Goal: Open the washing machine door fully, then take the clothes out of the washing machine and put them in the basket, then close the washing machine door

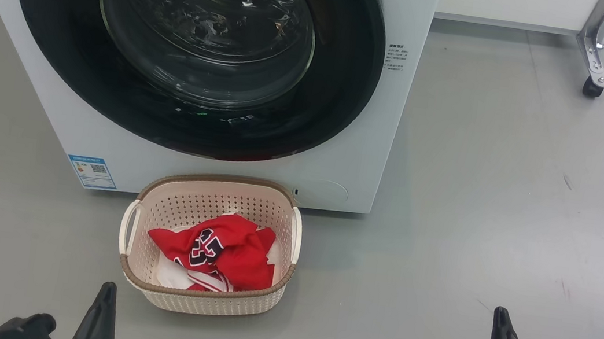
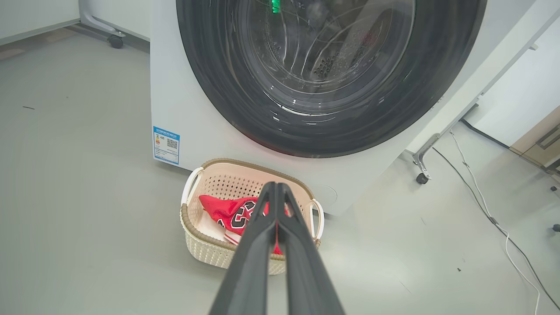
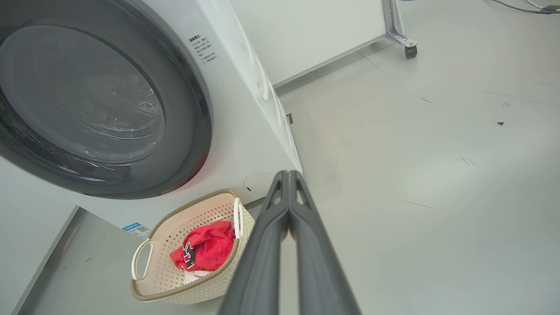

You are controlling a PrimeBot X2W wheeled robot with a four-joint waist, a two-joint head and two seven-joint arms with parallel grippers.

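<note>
The white washing machine (image 1: 356, 112) stands ahead with its black-rimmed round door (image 1: 196, 44) closed flat against its front; the glass bowl shows the steel drum behind. On the floor just in front sits the cream basket (image 1: 203, 296) holding red clothes (image 1: 221, 249) with navy numerals and some white cloth. My left gripper (image 1: 107, 287) is shut and empty, low at the basket's near left. My right gripper (image 1: 502, 312) is shut and empty, far right of the basket. The left wrist view has the shut fingers (image 2: 276, 188) pointing at the basket (image 2: 210, 249); the right wrist view has the shut fingers (image 3: 288, 175) beside the basket (image 3: 192, 293).
Grey floor lies open to the right of the machine. A metal frame leg on a caster (image 1: 593, 85) stands at the back right. A blue label (image 1: 93, 171) is on the machine's lower left. A white cable (image 2: 503, 227) runs over the floor in the left wrist view.
</note>
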